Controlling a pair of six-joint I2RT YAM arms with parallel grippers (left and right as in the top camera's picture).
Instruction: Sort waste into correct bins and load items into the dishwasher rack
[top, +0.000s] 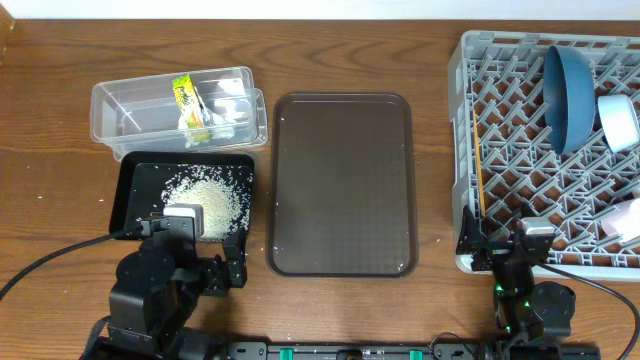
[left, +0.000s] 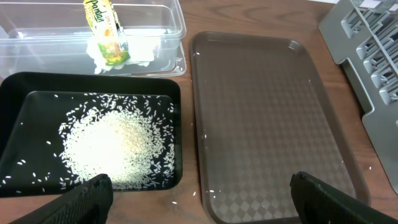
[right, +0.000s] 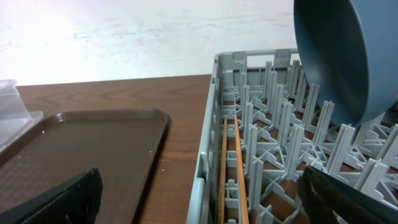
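The grey dishwasher rack (top: 500, 90) at the right holds the blue plate (top: 568, 95) upright, a white bowl (top: 620, 120), a pinkish cup (top: 628, 220) and two chopsticks (top: 480, 170) along its left wall. The chopsticks (right: 233, 168) and plate (right: 348, 56) also show in the right wrist view. The clear tub (top: 120, 105) holds the yellow-green wrapper (top: 187, 100) and white tissue (top: 222, 122). The black tray (top: 135, 190) holds rice grains (top: 210, 195). My left gripper (left: 199, 199) is open and empty at the tray's near edge. My right gripper (right: 199, 193) is open and empty at the rack's near left corner.
A large brown serving tray (top: 342, 180) lies bare in the middle, between the bins and the rack. A few stray rice grains (left: 200, 134) lie on the wood between the black tray and the brown tray. Cables run along the front edge.
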